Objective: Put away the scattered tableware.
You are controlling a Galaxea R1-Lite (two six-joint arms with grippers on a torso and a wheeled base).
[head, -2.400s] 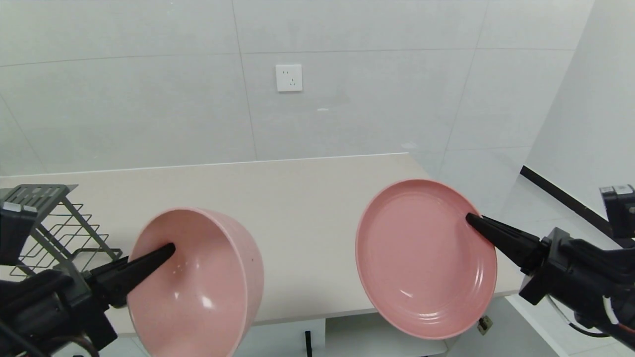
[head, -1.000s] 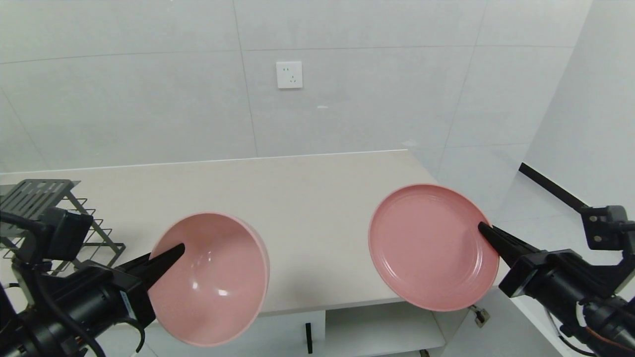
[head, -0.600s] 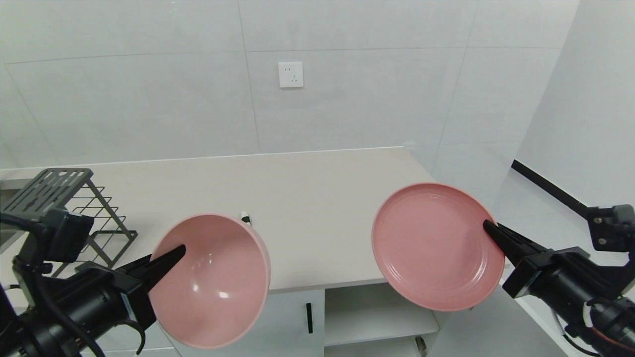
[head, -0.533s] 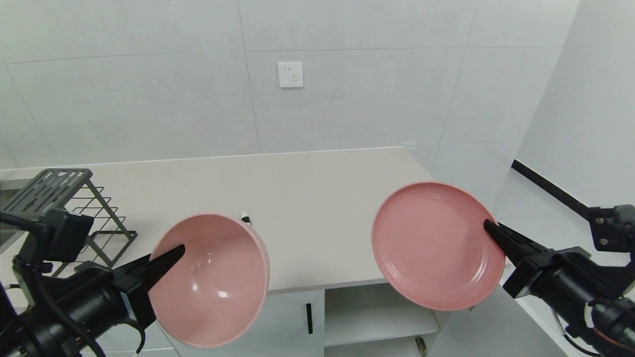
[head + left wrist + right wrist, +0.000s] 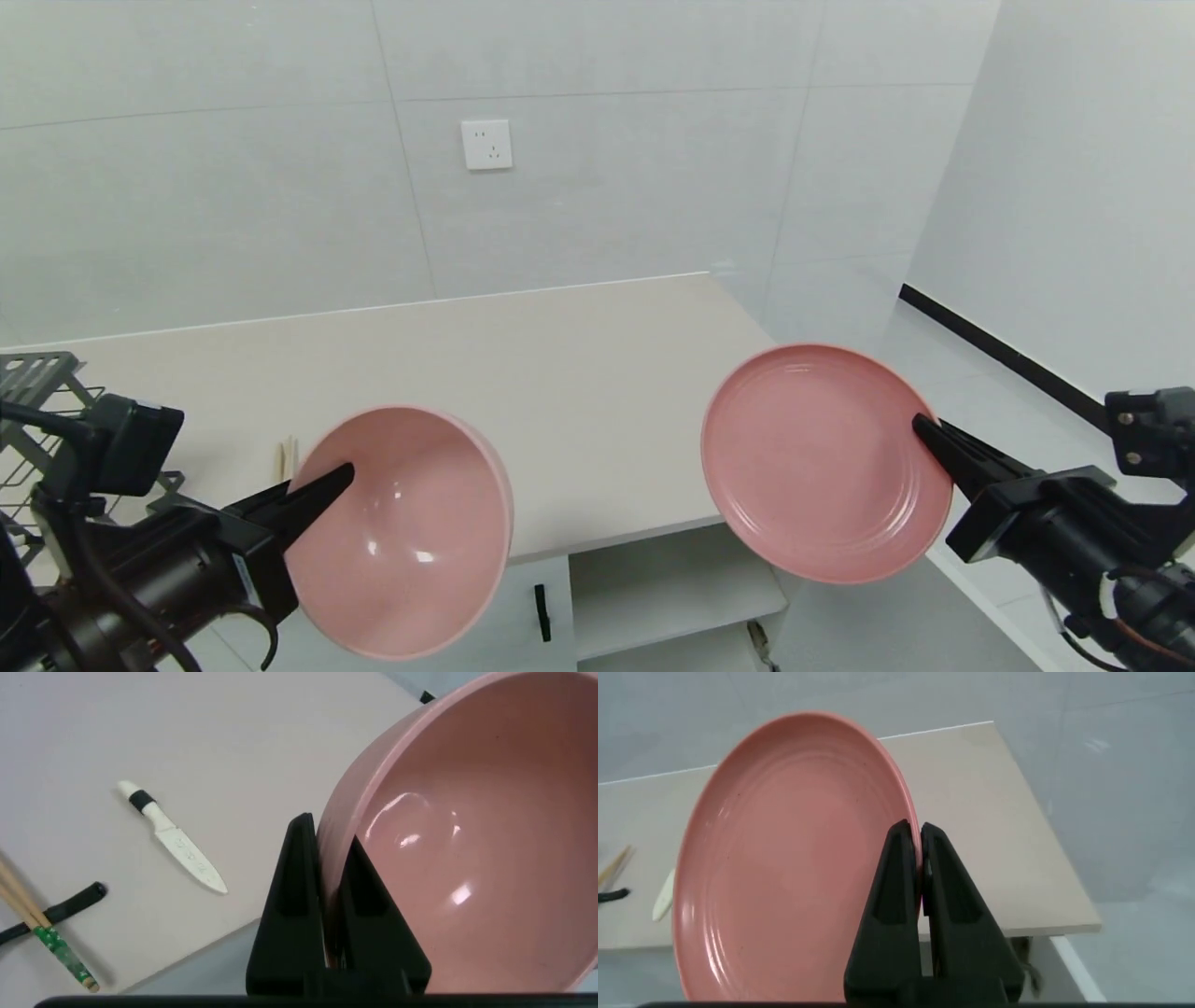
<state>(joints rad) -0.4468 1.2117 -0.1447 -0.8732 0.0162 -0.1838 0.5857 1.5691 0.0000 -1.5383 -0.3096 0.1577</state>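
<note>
Black, tapered wedges form the left gripper [image 5: 346, 469] and right gripper [image 5: 919, 424].

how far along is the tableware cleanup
Nothing looks stowed yet. In hand: left gripper shut on the pink bowl, right gripper on the pink plate, both held in the air. Left: the white knife and chopsticks lie on the counter; bowl and plate need storing.

text: none readable | labels: none | numbers: none

light: bright, even | glare: white spots inside pink bowl [image 5: 415, 560] | shadows: faint
</note>
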